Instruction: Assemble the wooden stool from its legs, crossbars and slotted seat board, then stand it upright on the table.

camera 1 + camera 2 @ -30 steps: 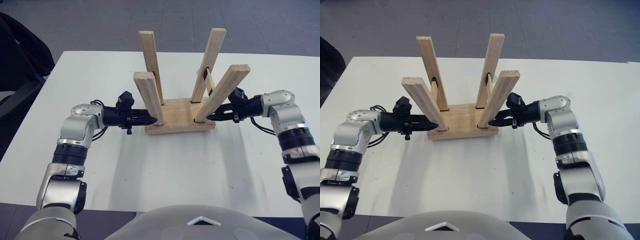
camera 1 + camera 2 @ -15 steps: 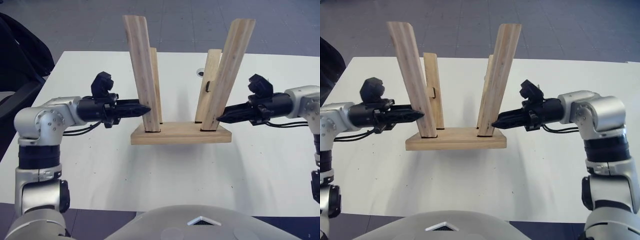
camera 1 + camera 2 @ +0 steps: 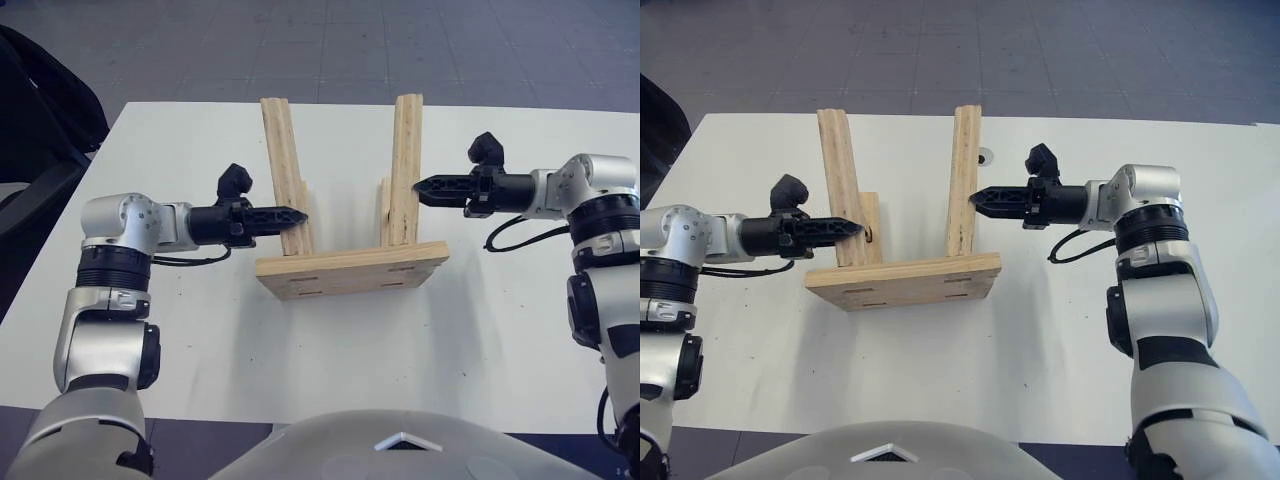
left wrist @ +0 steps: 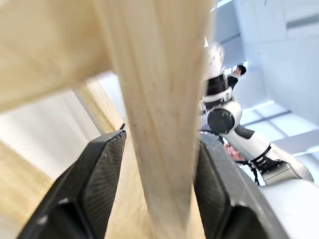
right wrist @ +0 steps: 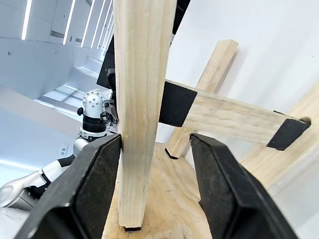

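The assembled wooden stool is tipped on its side, its slotted seat board [image 3: 350,270] facing me and its legs pointing toward the table's far edge. My left gripper [image 3: 297,215] is shut on the left near leg [image 3: 280,160]. In the left wrist view that leg [image 4: 159,124] is clamped between both fingers [image 4: 99,184]. From the other side my right gripper [image 3: 420,186] is open loosely around the right near leg [image 3: 405,160]. In the right wrist view this leg [image 5: 137,124] stands between the fingers [image 5: 94,189], and a crossbar [image 5: 224,117] with black ends lies behind it.
The white table [image 3: 200,330] has free surface in front of the stool and on both sides. A small round mark [image 3: 985,157] lies on it behind the right legs. Dark floor lies past the far edge.
The stool, legs-up on the table a second ago and lifted half a second ago, has been tipped so its legs point away. Both grippers turned with it.
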Controlling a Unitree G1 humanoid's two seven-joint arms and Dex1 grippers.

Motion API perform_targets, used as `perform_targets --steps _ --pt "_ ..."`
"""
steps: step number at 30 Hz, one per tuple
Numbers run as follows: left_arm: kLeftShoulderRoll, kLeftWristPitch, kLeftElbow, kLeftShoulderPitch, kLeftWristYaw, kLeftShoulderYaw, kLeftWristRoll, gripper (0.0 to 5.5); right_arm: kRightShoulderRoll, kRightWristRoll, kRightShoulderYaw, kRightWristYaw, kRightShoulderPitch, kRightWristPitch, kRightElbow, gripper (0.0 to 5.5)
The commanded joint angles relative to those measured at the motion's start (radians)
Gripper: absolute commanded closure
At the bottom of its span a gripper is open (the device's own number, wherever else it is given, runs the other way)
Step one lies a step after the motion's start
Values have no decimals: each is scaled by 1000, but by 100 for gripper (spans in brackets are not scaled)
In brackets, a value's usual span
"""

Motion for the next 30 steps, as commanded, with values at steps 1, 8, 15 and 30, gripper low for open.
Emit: perform_targets --steps 1,8,15,30 --pt "38 30 -15 -9 20 75 -15 327 -63 -63 -3 4 -2 -57 15 302" --pt "104 32 -118 116 66 261 -63 327 -112 21 -178 -46 47 7 -95 302" --pt "126 -580 -477 518 26 220 195 327 -218 27 -222 -77 258 -57 -414 302" --pt "65 -918 -513 560 -37 101 289 327 -304 -202 5 21 605 -667 -738 221"
